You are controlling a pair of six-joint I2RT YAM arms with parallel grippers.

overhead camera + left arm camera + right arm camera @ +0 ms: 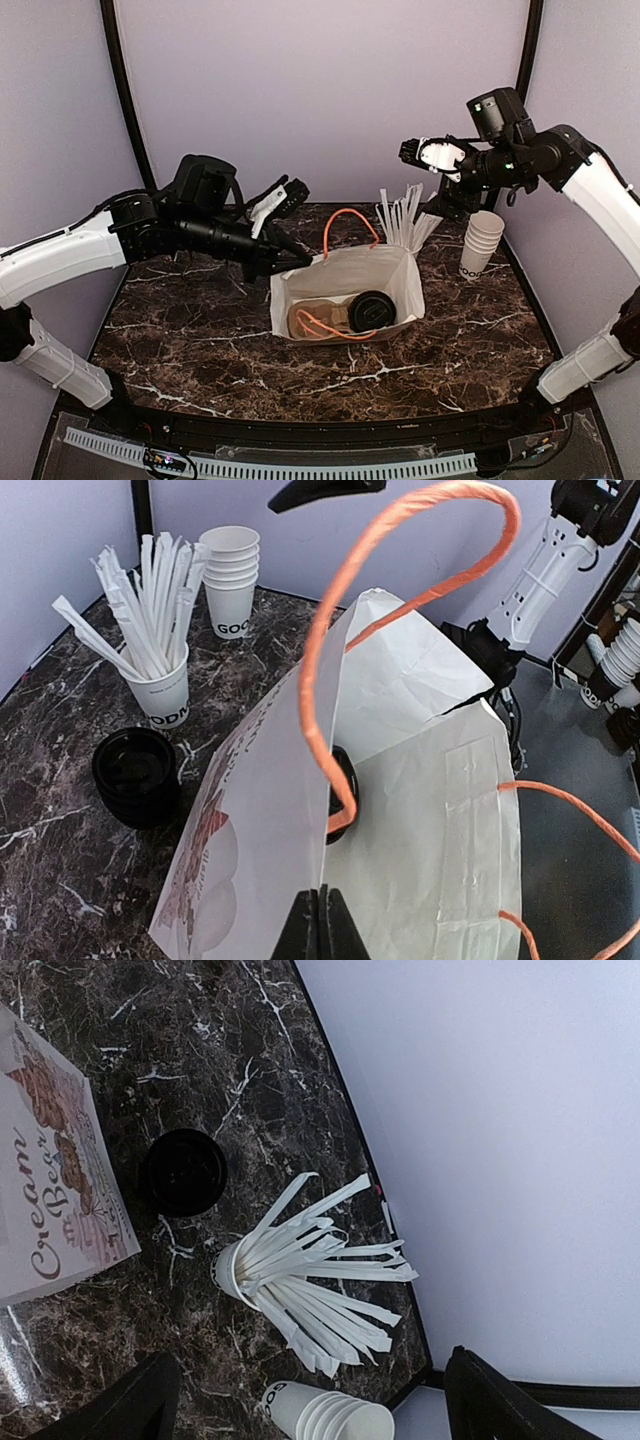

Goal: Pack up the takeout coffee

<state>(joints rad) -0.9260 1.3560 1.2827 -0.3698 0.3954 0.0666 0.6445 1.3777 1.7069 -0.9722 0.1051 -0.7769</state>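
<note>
The takeout coffee [372, 311], only its black plastic dome lid showing, stands inside the white paper bag [397, 272] with orange handles, toward its 3 o'clock side. The left gripper [320, 918] pinches the bag's 9 o'clock rim, and the right gripper [428, 152] is spread wide.

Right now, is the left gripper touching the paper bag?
Touching. Left wrist view: the left gripper is shut on the rim of the paper bag, with the paper pinched between its fingers. The top view puts it at the bag's left rim.

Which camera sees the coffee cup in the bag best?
Top external: it looks down into the bag, so the black lid of the coffee cup shows whole. Left wrist catches only a dark sliver of it behind the bag's edge. Right wrist shows just the bag's outside.
</note>
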